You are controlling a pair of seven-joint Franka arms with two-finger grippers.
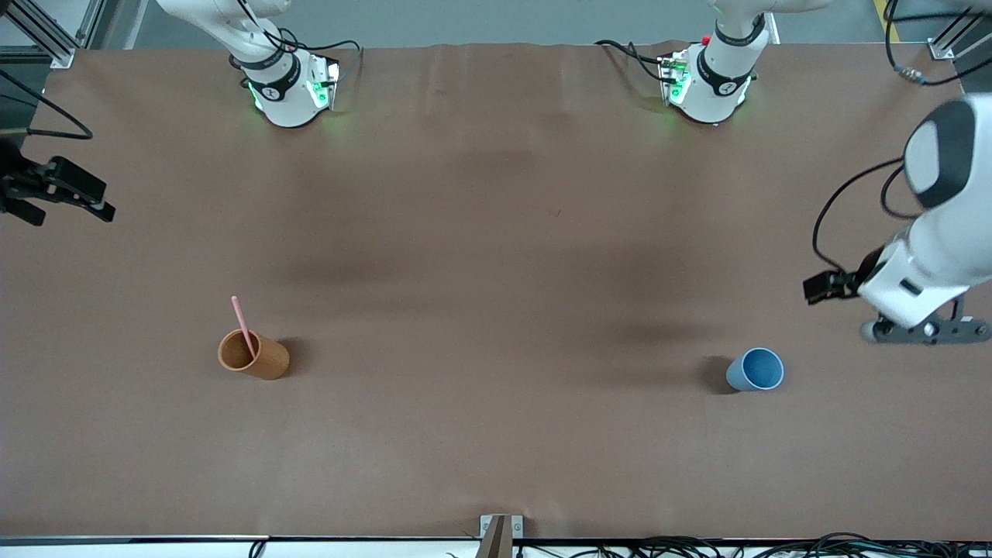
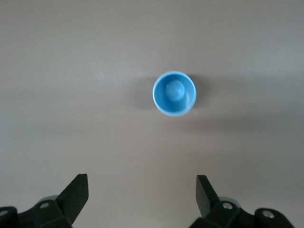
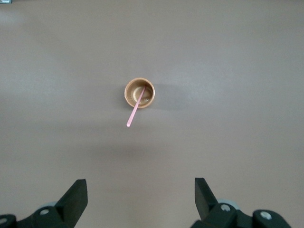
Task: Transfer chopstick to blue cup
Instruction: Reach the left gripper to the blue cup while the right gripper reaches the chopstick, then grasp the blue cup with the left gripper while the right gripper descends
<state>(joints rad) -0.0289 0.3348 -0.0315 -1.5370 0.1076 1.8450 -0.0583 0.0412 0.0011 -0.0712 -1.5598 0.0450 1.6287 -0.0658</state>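
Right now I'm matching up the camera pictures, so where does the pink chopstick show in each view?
Front view: the chopstick stands leaning in the orange-brown cup, toward the right arm's end of the table.
Left wrist view: not in it; only the blue cup shows.
Right wrist view: near the picture's middle, the stick pokes over the cup's rim.
Shared landmark: the orange-brown cup, in the front and right wrist views.

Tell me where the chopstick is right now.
The chopstick stands tilted in the orange-brown cup, toward the right arm's end of the table, well apart from the blue cup.
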